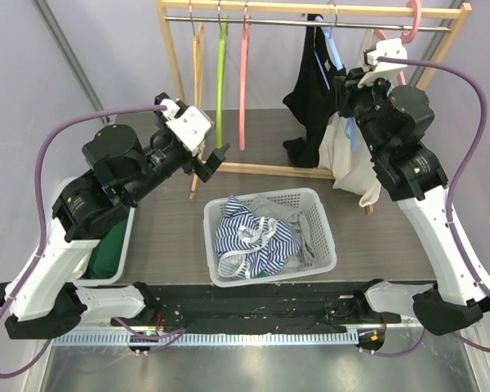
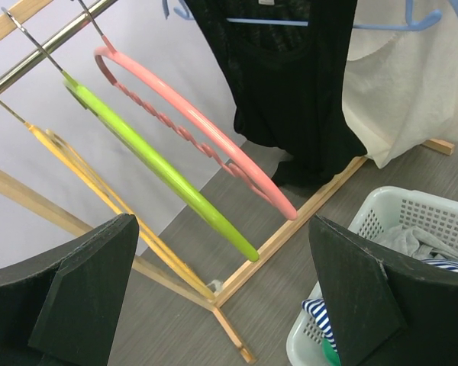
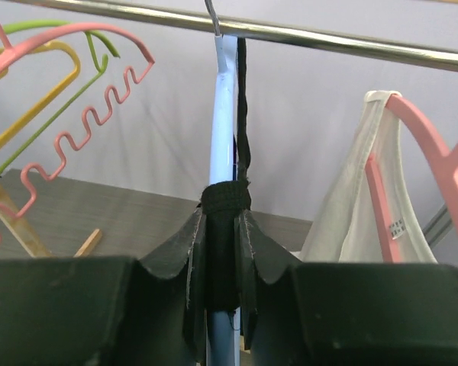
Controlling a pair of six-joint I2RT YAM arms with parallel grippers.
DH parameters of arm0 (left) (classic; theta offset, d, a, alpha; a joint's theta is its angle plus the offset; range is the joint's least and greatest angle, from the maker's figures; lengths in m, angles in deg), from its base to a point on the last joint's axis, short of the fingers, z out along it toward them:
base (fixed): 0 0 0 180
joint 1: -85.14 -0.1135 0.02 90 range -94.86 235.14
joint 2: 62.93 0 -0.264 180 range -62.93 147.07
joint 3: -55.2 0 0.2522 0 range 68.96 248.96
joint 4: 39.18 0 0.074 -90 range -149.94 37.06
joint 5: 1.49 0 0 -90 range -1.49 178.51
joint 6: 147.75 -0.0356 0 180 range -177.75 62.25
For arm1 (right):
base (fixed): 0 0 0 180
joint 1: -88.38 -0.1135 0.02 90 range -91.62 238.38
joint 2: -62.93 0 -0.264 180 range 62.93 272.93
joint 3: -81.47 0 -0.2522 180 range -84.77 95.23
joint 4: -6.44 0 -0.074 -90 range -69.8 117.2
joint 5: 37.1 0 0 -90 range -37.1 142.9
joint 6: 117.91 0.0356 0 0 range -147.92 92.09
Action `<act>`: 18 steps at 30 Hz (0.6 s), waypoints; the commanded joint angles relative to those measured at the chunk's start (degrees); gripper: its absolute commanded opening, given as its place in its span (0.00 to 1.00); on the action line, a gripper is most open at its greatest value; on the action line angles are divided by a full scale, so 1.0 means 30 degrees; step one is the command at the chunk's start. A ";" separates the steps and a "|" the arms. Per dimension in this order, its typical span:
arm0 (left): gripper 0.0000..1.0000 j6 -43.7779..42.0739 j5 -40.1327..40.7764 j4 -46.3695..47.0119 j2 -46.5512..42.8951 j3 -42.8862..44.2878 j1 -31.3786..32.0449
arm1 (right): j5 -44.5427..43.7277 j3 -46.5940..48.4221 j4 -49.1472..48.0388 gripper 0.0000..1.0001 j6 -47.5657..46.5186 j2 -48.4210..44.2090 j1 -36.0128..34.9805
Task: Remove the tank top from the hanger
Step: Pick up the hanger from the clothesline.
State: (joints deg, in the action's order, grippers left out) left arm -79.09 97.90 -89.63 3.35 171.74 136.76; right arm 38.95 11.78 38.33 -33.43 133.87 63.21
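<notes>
Looking through the right wrist camera, I see my right claw (image 3: 223, 252) clenched on the black tank top (image 3: 226, 206), its strap bunched between the fingers alongside the blue hanger (image 3: 223, 114), just under the metal rail (image 3: 328, 38). The top hangs from that rail on its hanger, beside a white garment (image 3: 351, 206). My left claw (image 2: 221, 290) is released, jaws wide, below the rail near an empty green hanger (image 2: 160, 175) and a pink hanger (image 2: 198, 130)
</notes>
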 commanded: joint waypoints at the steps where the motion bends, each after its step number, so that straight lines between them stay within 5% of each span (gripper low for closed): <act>1: 0.99 -0.0093 -0.0141 0.0803 -0.0443 -0.0071 -0.0183 | -0.0154 -0.0366 -0.4607 0.01 -0.0006 -0.1115 -0.0077; 18: 0.99 -0.0122 -0.0317 0.0832 -0.0268 0.0075 -0.0213 | 0.3969 -0.0106 0.2562 0.01 0.1224 -0.3750 -0.0077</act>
State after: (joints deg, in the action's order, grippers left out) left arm -79.18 97.79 -89.61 3.00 171.24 136.37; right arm 44.30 9.05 43.22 -31.34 127.86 63.21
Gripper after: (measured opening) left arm 0.988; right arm 0.232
